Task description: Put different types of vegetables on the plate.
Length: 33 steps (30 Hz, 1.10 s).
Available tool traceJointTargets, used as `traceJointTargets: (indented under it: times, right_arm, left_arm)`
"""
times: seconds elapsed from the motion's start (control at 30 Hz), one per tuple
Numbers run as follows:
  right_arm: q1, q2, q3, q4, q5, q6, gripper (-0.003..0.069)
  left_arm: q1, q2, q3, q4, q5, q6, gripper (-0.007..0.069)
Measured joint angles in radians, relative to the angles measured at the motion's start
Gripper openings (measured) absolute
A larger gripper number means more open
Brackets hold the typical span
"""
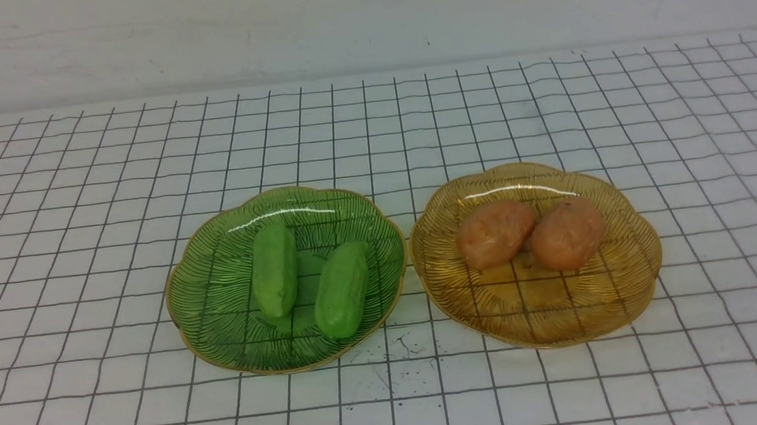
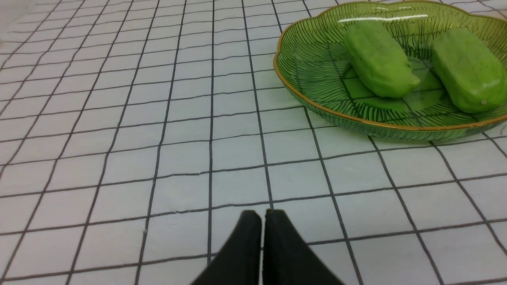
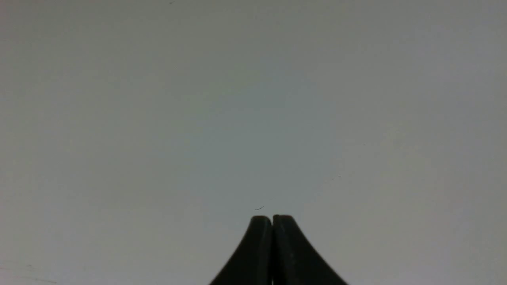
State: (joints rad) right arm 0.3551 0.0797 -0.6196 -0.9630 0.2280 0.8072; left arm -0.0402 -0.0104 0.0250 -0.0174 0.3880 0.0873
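Two light-green cucumbers (image 1: 274, 269) (image 1: 341, 290) lie side by side in a green glass plate (image 1: 224, 329) left of centre. Two orange-brown potatoes (image 1: 495, 233) (image 1: 567, 234) touch each other in an amber glass plate (image 1: 539, 322) to its right. Neither arm shows in the front view. In the left wrist view the left gripper (image 2: 262, 213) is shut and empty above the grid cloth, a good way from the green plate (image 2: 317, 63) and its cucumbers (image 2: 378, 59) (image 2: 467, 69). The right gripper (image 3: 272, 217) is shut and empty facing a plain grey surface.
A white cloth with a black grid (image 1: 79, 232) covers the table. A pale wall (image 1: 361, 15) rises behind the table's far edge. Small dark specks mark the cloth (image 1: 397, 351) between the plates at the front.
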Motion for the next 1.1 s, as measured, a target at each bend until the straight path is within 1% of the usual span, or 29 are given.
traceJointTargets:
  times: [0.2,0.23,0.3,0.43,0.5,0.53,0.57,0.6,0.7,0.8,0.9,1.0,1.1]
  right_arm:
    - [0.000,0.000,0.000,0.003,0.000,0.001,-0.0013]
    - [0.000,0.000,0.001,0.012,0.000,0.001,-0.0013]
    - [0.000,0.000,0.004,0.073,-0.006,-0.007,-0.0013]
    - [0.000,0.000,0.030,0.323,-0.035,-0.165,-0.0013]
    - [0.000,0.000,0.054,0.479,-0.047,-0.307,-0.0013]
    - [0.000,0.000,0.074,0.570,-0.055,-0.408,-0.0013]
    - [0.000,0.000,0.080,0.599,-0.057,-0.435,-0.0013]
    - [0.000,0.000,0.091,0.664,-0.063,-0.485,-0.0013]
    - [0.000,0.000,0.126,0.795,-0.086,-0.615,-0.0013]
    - [0.000,0.000,0.160,0.849,-0.096,-0.680,-0.0013]
    - [0.000,0.000,0.190,0.867,-0.096,-0.696,-0.0013]
    - [0.000,0.000,0.218,0.865,-0.096,-0.704,-0.0013]
    - [-0.022,-0.023,0.297,0.819,-0.088,-0.708,-0.0013]
  left_arm:
    - [0.000,0.000,0.000,0.000,0.000,0.000,-0.0008]
    - [0.000,0.000,0.000,0.000,0.000,-0.001,-0.0008]
    - [0.000,0.000,0.000,0.000,0.000,-0.001,-0.0008]
    - [0.000,0.000,0.000,0.000,0.000,-0.001,-0.0008]
    - [0.000,0.000,0.000,0.000,0.000,-0.001,-0.0008]
    - [0.000,0.000,0.000,0.000,0.000,-0.001,-0.0008]
    - [0.000,0.000,0.000,0.000,0.000,-0.001,-0.0008]
    - [0.000,0.000,0.000,0.000,0.000,-0.001,-0.0008]
    - [0.000,0.000,0.000,0.000,0.000,-0.001,-0.0008]
    - [0.000,0.000,0.000,0.000,0.000,-0.001,-0.0008]
    - [0.000,0.000,0.000,0.000,0.000,-0.001,-0.0008]
    - [0.000,0.000,0.000,0.000,0.000,-0.001,-0.0008]
    - [0.000,0.000,0.000,0.000,0.000,-0.004,-0.0008]
